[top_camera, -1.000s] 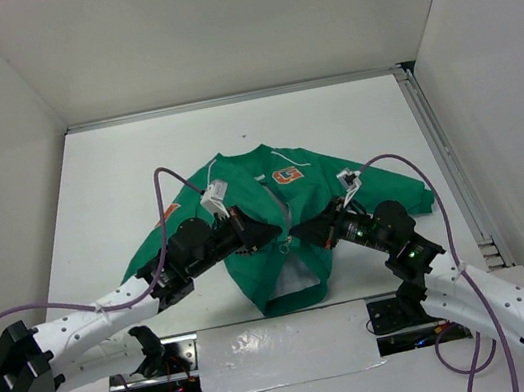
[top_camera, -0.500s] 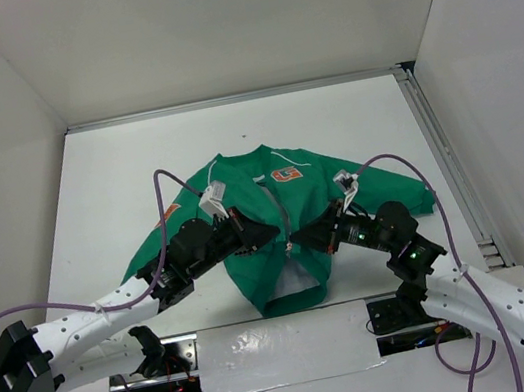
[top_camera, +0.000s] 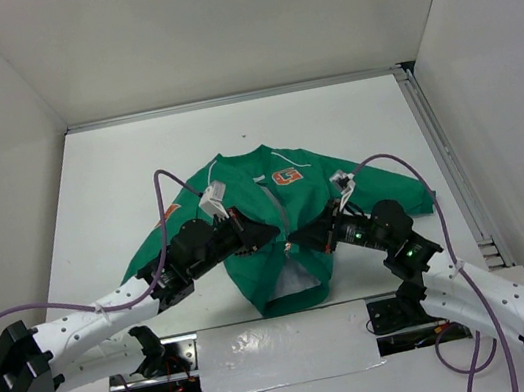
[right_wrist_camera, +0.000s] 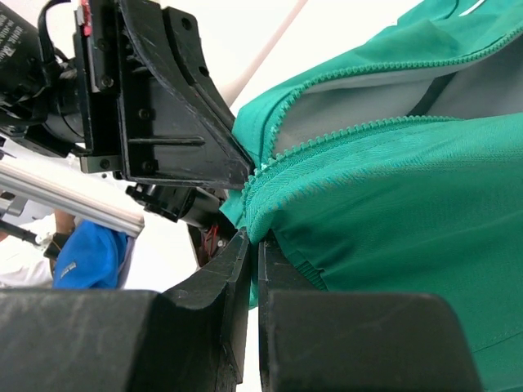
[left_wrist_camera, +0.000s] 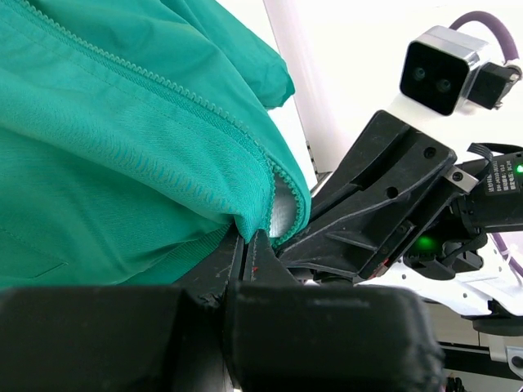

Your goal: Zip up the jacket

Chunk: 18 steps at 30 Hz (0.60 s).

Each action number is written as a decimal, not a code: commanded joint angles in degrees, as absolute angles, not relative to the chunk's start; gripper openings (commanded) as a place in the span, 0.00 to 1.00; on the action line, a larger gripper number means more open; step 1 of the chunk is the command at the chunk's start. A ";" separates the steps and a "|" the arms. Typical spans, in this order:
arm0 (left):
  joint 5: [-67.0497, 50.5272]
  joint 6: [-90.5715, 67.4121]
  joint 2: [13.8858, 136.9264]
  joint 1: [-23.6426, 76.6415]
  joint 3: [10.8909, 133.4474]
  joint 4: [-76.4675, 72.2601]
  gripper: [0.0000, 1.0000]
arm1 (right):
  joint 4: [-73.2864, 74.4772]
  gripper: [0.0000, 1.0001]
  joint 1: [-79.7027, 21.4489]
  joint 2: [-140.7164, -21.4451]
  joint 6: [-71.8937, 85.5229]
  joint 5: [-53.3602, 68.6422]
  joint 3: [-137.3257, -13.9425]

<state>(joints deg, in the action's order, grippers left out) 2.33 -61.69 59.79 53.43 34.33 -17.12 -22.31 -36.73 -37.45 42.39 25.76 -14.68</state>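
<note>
Gripping: left gripper (left_wrist_camera: 243,245) and right gripper (right_wrist_camera: 253,241) both clenched on jacket (top_camera: 239,178) front edges.
Jacket: bunched between the jaws.
Progress: zipper (right_wrist_camera: 359,129) halves look unjoined; zipping left.

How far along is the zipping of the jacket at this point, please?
Done: nothing visibly zipped; the zipper teeth lie parted and white lining shows near the hem. In hand: the left gripper and right gripper are each shut on a front edge of the jacket. Remaining: joining the edges and closing the zipper.
</note>
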 commanded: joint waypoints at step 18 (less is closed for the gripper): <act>1.67 -62.40 58.80 54.58 34.37 -21.98 0.00 | -27.24 0.00 -36.91 -37.88 41.75 22.94 -18.28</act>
